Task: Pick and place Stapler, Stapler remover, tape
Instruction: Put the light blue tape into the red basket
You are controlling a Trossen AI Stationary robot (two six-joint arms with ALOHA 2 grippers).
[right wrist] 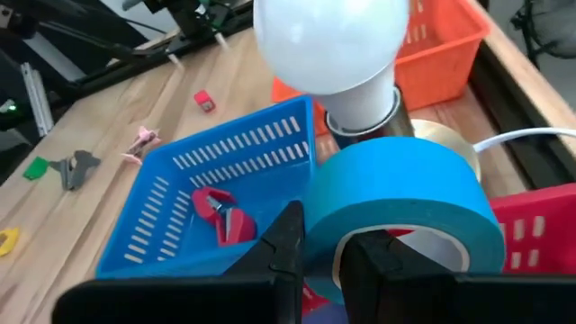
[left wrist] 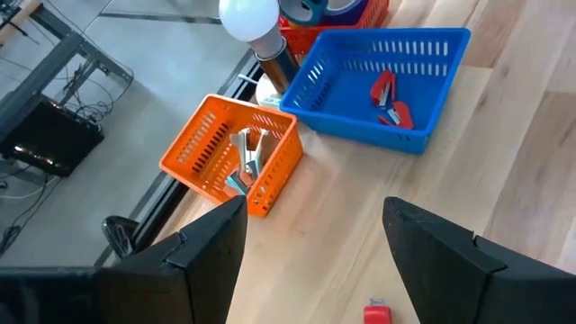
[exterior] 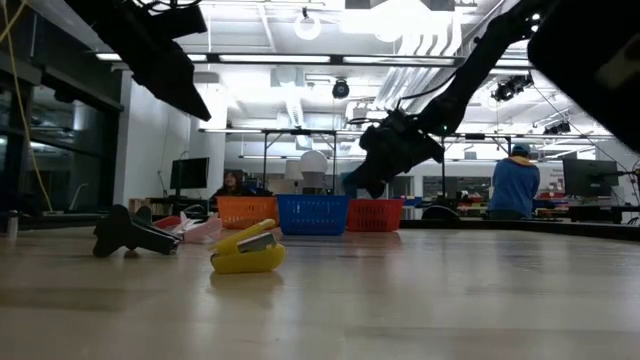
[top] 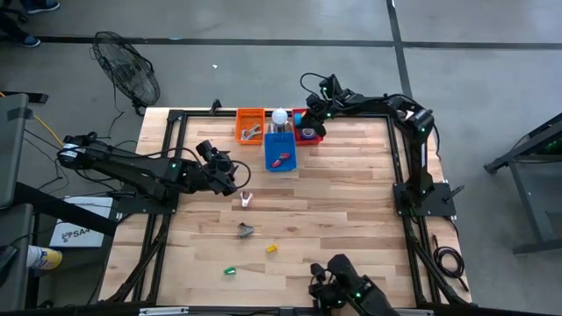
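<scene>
Right gripper (right wrist: 317, 247) of mine is clamped on a big blue tape roll (right wrist: 405, 202), hanging over the red basket (top: 305, 124) at the far edge of the table, roughly 12 o'clock from the table's centre in the high view. A white bulb lamp (top: 279, 116) stands just beside the roll. At about 9 o'clock from the red basket sits the blue basket (top: 280, 151) with red staplers lying in it, and further toward 9 is the orange basket (top: 249, 124) with a metal stapler remover (left wrist: 245, 155) inside.

Left gripper (left wrist: 315, 243) hovers around 9 o'clock on the table, fingers spread wide with nothing between them. Loose on the wood toward 6 o'clock: a pink piece (top: 247, 200), a dark grey piece (top: 245, 230), a small yellow stapler (top: 272, 248) and a green piece (top: 230, 271).
</scene>
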